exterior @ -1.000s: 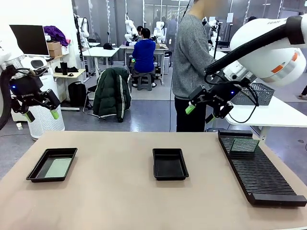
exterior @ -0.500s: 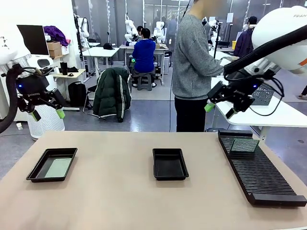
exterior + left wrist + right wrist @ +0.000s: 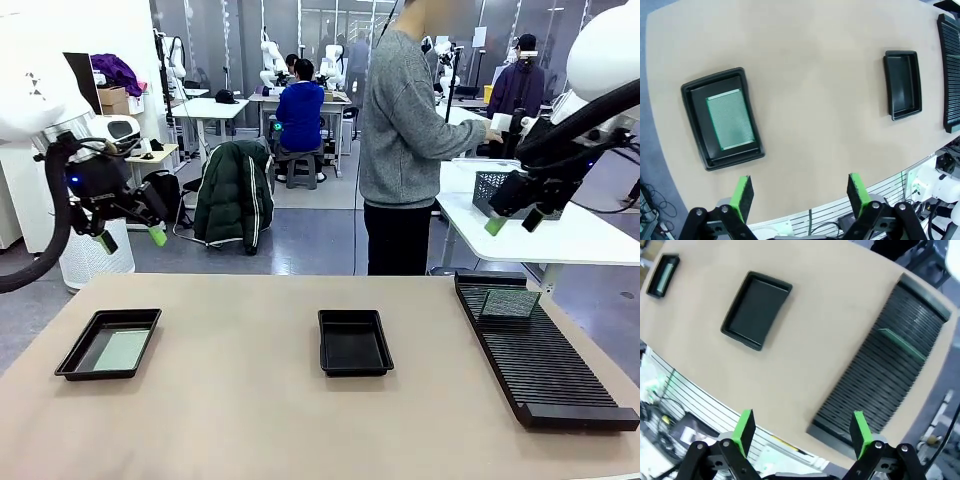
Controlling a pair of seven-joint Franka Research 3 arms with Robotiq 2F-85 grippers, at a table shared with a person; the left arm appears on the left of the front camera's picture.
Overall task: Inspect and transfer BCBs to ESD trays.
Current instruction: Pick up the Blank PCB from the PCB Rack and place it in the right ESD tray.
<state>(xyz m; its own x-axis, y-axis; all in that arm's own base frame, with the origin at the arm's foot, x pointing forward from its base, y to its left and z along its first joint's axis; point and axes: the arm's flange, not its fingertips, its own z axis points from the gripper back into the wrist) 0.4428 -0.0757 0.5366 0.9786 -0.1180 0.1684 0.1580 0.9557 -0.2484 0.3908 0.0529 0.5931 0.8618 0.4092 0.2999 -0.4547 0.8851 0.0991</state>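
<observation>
The table (image 3: 250, 410) carries three things set in a row, probably so that each arm has its own reach. A person (image 3: 400, 130) stands beyond the far edge at 12 o'clock, turned aside, hands off this work.

The long ribbed rack (image 3: 540, 350) lies along the 3 o'clock edge. Its slots hold one board on edge, likely so a claw can pinch the top edge. The left tray (image 3: 70, 350) sits at 9 o'clock and the middle tray (image 3: 354, 345) at the centre, well apart, rims up to keep a board from sliding out. The middle tray looks empty, so I judge it the next place to fill.

A flat board (image 3: 122, 350) lies face up on the left tray's floor. A standing board (image 3: 508, 303) is upright in the rack's far slots, at about 2 o'clock.

The left claw (image 3: 133, 240) hangs high near 10 o'clock, released, nothing between its pads. The right claw (image 3: 510, 223) hangs high near 2 o'clock, also released and empty, where a descent to the standing board would be long.
</observation>
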